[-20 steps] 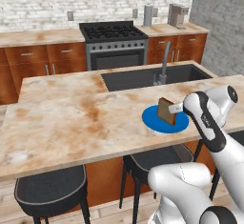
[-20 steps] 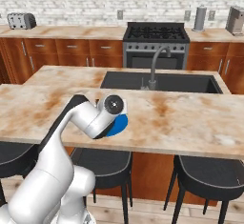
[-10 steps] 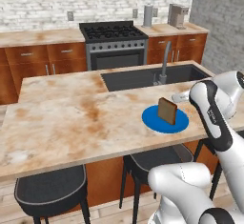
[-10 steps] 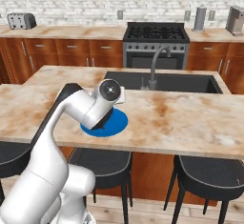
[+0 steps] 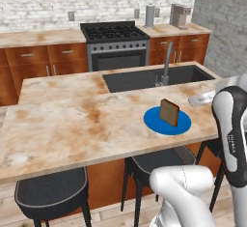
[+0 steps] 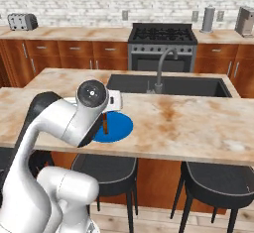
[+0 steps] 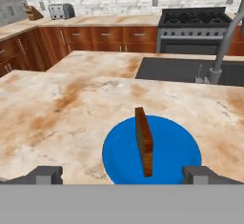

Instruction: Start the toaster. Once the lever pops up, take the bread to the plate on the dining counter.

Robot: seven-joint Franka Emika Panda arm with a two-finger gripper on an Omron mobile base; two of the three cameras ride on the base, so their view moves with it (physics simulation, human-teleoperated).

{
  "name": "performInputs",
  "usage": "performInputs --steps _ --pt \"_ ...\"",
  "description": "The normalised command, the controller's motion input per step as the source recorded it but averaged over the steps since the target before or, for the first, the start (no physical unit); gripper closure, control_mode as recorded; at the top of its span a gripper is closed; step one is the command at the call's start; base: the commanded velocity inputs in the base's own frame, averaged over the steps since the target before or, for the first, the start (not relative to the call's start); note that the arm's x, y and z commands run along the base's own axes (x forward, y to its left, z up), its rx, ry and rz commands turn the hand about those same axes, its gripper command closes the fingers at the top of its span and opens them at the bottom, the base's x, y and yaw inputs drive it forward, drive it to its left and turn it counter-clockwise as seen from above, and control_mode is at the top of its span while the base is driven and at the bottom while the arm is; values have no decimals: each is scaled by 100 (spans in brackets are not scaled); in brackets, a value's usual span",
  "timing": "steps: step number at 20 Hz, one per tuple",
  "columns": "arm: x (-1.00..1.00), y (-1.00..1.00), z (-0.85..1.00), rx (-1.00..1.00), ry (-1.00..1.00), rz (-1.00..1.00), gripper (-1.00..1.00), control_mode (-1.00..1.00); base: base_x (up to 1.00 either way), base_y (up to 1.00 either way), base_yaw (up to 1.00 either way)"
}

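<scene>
The bread (image 7: 144,142), a small brown toasted slice, stands on its edge on the blue plate (image 7: 174,147), free of any grip. The plate lies on the dining counter (image 7: 57,104), near its front edge. My gripper (image 7: 123,175) is open, pulled back from the plate, with its fingertips (image 7: 45,174) spread wide and nothing between them. From the left base the bread (image 5: 169,112) and plate (image 5: 157,124) show left of my hand (image 5: 201,98). My arm hides part of the plate (image 6: 119,125) from the right base. The grey toaster (image 6: 22,22) sits far off on the back counter.
A dark sink (image 5: 144,78) with a curved faucet (image 5: 166,64) is set in the slab just behind the plate. Dark round stools (image 5: 50,194) stand under the counter's front edge. A stove (image 6: 161,43) and wooden cabinets line the far wall.
My hand has drawn back from the bread, away from the plate toward my own body. The slice stays standing on the plate. The jaws remain wide.
</scene>
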Motion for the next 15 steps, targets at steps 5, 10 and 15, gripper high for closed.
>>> performInputs --steps 5,10,15 --pt "-94 26 49 -5 0 -11 -100 -100 0 0 0" --pt "-47 39 53 -6 1 -9 -100 -100 0 0 0" --pt "-30 40 38 -6 7 -6 -100 -100 0 0 0"
